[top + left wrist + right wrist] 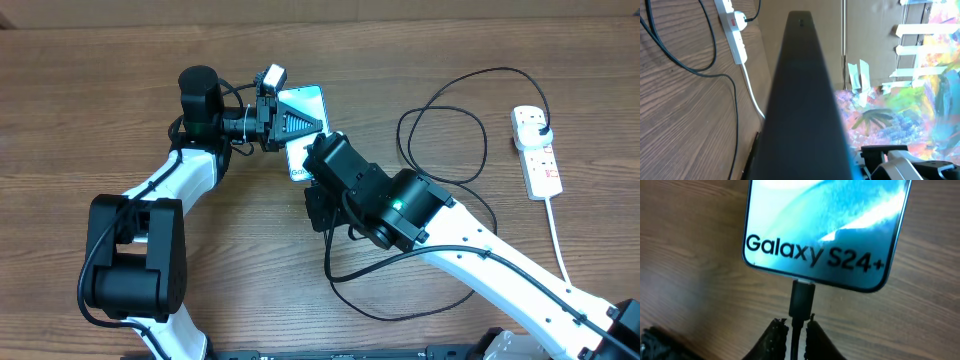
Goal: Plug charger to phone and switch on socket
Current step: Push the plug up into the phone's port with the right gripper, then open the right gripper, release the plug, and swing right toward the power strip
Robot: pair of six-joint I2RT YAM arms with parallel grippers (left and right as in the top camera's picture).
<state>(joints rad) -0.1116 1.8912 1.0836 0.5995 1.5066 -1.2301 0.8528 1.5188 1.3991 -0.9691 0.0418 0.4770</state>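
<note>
The phone (pixel 825 225) is held above the table (pixel 90 110), its long axis straight ahead of the right end effector (pixel 793 326), which pinches the charger (pixel 801 300) just behind the connector at the phone's bottom edge, while the left end effector (pixel 305 124) grips its far end and the socket (pixel 537 150) sits well off right.

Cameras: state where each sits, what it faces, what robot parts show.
Overhead: above the table, facing down; both arms, phone, socket.
Left wrist: low, facing the socket past a dark blurred shape.
Right wrist: behind the right gripper, facing the phone; fingers pinch the charger.
Shared: socket, overhead and left wrist.
</note>
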